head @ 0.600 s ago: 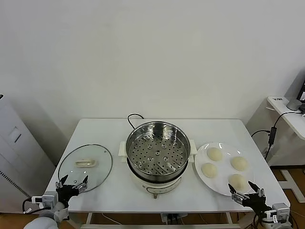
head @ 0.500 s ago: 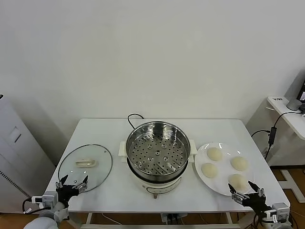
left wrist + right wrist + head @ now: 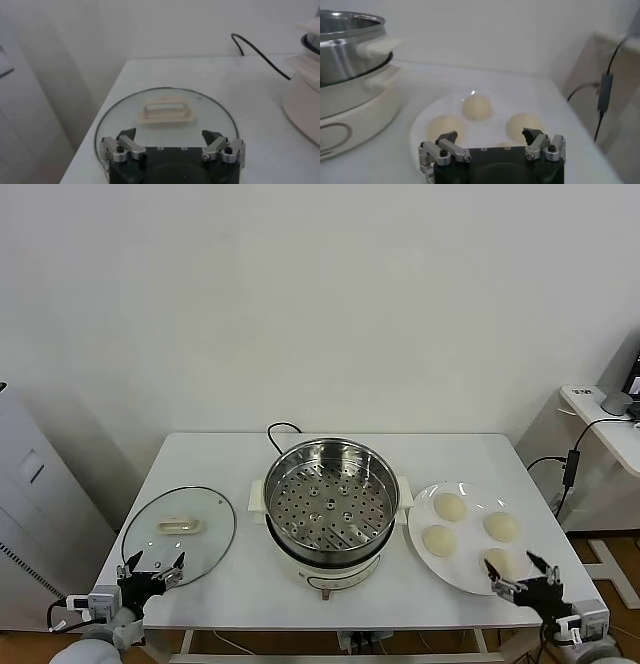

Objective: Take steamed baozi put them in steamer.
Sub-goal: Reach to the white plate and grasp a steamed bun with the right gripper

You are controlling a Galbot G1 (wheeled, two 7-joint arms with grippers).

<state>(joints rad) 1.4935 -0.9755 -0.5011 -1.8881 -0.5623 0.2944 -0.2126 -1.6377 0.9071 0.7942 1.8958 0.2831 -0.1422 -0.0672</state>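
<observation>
Several pale baozi (image 3: 450, 506) lie on a white plate (image 3: 473, 530) to the right of the steamer (image 3: 330, 509), a shiny steel pot with an empty perforated tray. My right gripper (image 3: 514, 568) hangs open at the plate's near edge, just in front of the nearest baozi (image 3: 498, 561). The right wrist view has that gripper (image 3: 490, 136) open and empty, three baozi (image 3: 476, 106) ahead of it and another mostly hidden behind its body. My left gripper (image 3: 152, 569) waits open at the near edge of the glass lid (image 3: 180, 529).
The glass lid (image 3: 165, 112) lies flat on the white table (image 3: 230, 454) to the left of the steamer. A black cord (image 3: 285, 427) runs off behind the pot. Both grippers sit at the table's front edge. A side desk (image 3: 600, 399) stands off to the right.
My right gripper has shifted slightly to the right along the plate's near edge. The left gripper, baozi and steamer have not moved.
</observation>
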